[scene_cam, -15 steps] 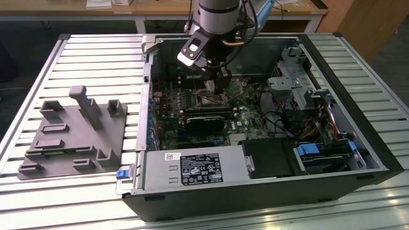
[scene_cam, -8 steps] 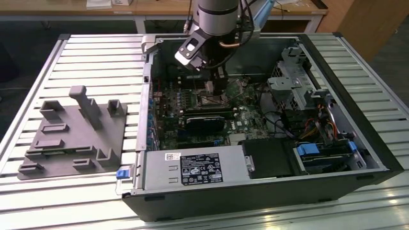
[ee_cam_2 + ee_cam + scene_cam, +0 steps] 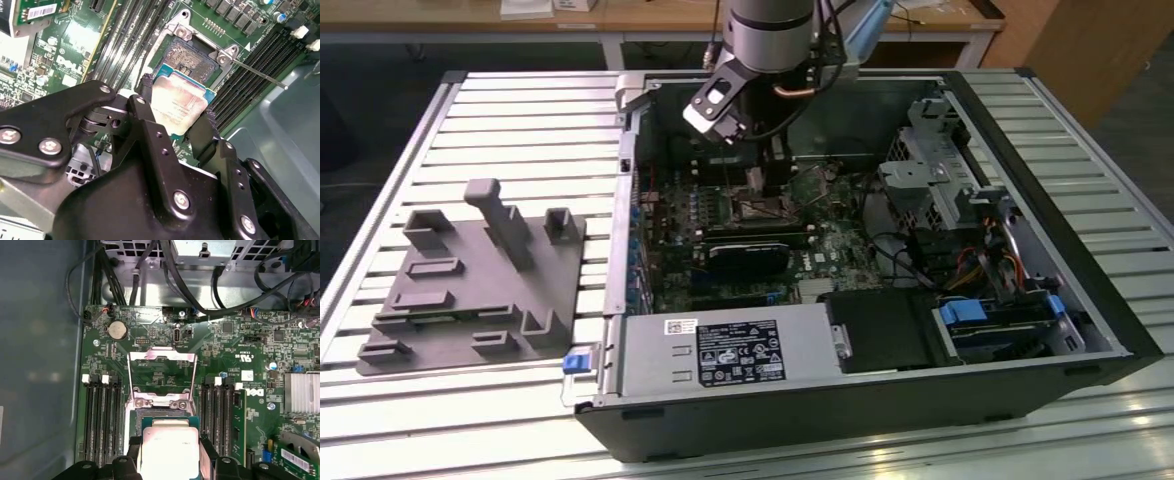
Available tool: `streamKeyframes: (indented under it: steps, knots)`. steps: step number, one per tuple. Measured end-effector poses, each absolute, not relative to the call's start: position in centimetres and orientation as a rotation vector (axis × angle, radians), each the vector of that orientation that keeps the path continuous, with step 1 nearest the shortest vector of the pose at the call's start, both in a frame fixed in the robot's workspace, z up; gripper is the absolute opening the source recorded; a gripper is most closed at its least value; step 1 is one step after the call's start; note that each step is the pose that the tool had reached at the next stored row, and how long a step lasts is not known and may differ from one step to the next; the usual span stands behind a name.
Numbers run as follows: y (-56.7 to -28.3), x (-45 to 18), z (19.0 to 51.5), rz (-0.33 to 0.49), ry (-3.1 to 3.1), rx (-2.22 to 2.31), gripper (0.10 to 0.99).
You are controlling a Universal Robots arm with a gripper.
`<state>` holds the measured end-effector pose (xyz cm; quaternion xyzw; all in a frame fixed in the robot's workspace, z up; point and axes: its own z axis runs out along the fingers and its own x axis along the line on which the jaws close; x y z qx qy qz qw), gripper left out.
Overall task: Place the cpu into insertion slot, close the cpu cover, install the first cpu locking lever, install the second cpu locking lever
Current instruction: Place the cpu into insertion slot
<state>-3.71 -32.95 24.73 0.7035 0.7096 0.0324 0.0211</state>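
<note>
In the exterior view, the robot arm (image 3: pixel 774 35) reaches down from the far side into an open computer case (image 3: pixel 854 420) lying on a slatted metal bench (image 3: pixel 520 120). A grey moulded fixture (image 3: pixel 467 280) sits on the bench to the exterior view's left of the case. Inside the case, a labelled power supply (image 3: pixel 720 355) lies along the near wall. A black card (image 3: pixel 750 252) lies across the green motherboard, just nearer than the spot where the arm comes down.

In the second wrist view, the claw (image 3: pixel 178 102) pinches the cpu (image 3: pixel 182 102) by two opposite edges between its black fingers (image 3: pixel 205 132), silver face outward. The insertion slot (image 3: pixel 192 57) lies just beyond the chip with its dark pin field bare, so the chip is not seated. A thin metal lever rod (image 3: pixel 260 75) sticks out from one corner of the slot, over long black memory slots (image 3: pixel 250 55).

In the first wrist view, the claw (image 3: pixel 169 447) grips the cpu (image 3: pixel 167 452) over the near part of the insertion slot (image 3: pixel 165 412). The cpu cover (image 3: pixel 161 357) stands swung open on the slot's far side, with green board showing through its window. Memory slots (image 3: pixel 102 415) flank the slot on both sides, and a coin cell battery (image 3: pixel 118 330) sits farther off.
</note>
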Motion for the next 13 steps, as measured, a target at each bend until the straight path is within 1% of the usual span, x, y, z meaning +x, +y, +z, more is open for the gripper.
streamKeyframes:
  steps: [13]
  knots:
    - [-32.5,-4.0,23.6,0.099,2.162,2.217,0.537]
